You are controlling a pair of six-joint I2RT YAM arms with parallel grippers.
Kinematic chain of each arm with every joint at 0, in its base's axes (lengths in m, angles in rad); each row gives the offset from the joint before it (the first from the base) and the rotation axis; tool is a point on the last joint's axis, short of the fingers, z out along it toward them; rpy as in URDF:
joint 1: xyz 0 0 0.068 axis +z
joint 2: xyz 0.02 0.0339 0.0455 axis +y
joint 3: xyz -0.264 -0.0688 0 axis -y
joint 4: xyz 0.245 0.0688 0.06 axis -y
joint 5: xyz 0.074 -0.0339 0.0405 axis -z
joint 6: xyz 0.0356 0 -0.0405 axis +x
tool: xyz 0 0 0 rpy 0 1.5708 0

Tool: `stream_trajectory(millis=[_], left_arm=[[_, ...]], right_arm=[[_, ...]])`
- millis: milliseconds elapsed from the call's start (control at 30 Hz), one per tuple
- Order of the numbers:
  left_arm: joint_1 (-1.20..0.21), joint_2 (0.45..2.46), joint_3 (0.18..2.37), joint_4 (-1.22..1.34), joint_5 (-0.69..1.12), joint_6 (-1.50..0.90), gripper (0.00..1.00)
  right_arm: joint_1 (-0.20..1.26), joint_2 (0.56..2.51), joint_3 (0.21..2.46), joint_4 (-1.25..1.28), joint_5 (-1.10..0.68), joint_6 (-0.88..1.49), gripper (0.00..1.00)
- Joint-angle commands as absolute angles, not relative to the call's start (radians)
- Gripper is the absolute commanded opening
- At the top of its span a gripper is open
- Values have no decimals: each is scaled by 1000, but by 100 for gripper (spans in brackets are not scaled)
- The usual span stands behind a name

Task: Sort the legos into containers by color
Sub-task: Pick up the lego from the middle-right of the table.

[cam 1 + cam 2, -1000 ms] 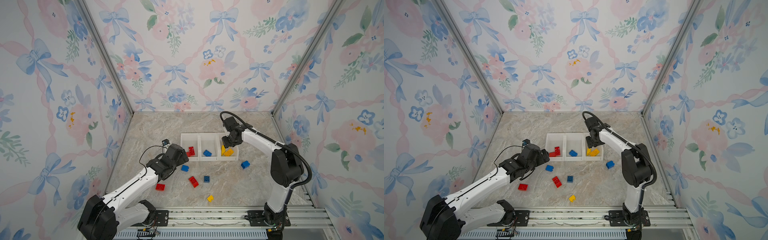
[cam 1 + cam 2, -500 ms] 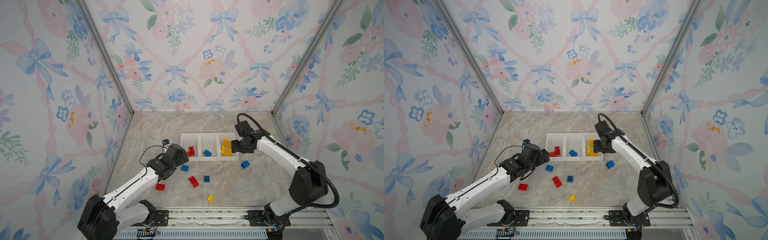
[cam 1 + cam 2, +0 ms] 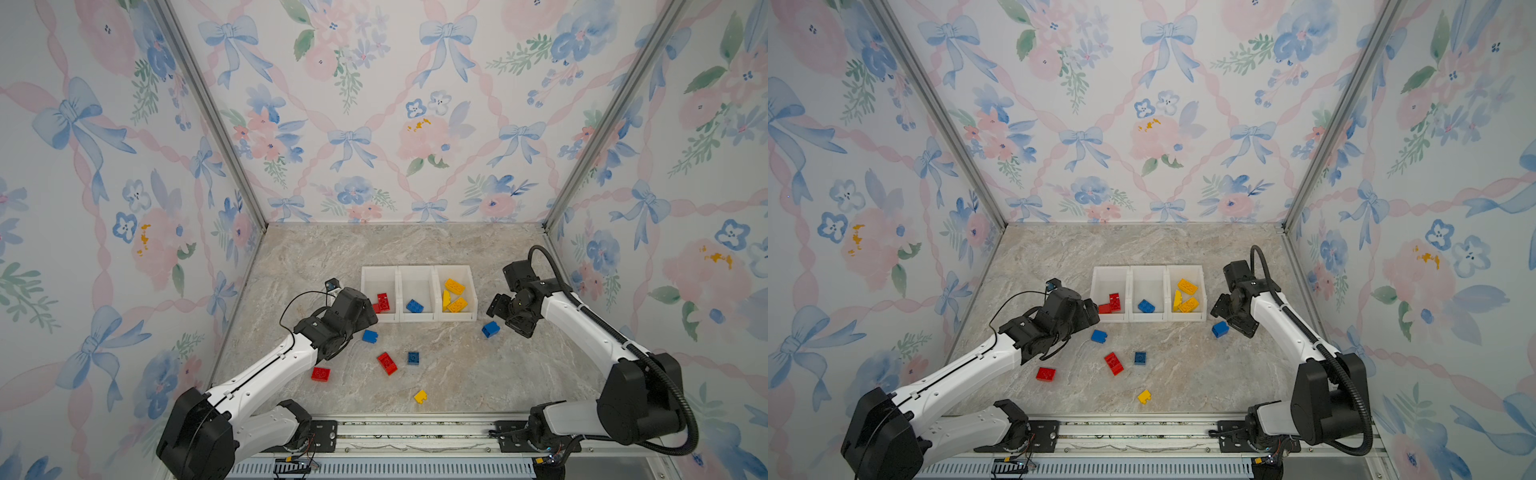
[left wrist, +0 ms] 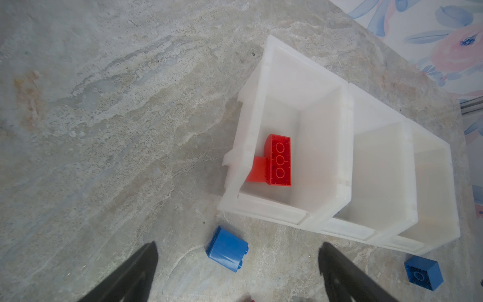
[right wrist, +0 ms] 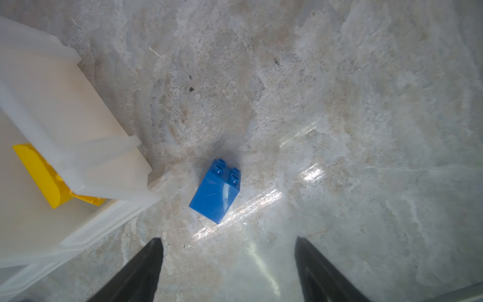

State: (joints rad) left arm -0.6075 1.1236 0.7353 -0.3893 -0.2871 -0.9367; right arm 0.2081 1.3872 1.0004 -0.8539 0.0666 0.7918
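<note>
Legos (image 3: 387, 363) scatter the counter (image 3: 478, 374) at six o'clock of the containers (image 3: 417, 269) — others sit sorted inside; one blue brick (image 5: 214, 192) lies at four o'clock, facing open, empty right jaws — left jaws open too.

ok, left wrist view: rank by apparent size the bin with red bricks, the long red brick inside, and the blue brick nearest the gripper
1. bin with red bricks, largest.
2. long red brick and blue brick: about alike; the blue one is nearer the camera, so not ranked.
</note>
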Motion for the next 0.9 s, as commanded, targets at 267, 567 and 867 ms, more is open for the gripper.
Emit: stream_trajectory(millis=[267,567,867], left_arm=[[-605,1124,739,-385,-282,-908,98],[-603,1113,730,-385,-283,-910,98],[-600,1107,720,-385,-282,-913,98]], right_arm=[[196,1469,950,-748,34,926,82],[196,1545,933,-693,34,961,76],[196,1586,895,-641,40,985,66]])
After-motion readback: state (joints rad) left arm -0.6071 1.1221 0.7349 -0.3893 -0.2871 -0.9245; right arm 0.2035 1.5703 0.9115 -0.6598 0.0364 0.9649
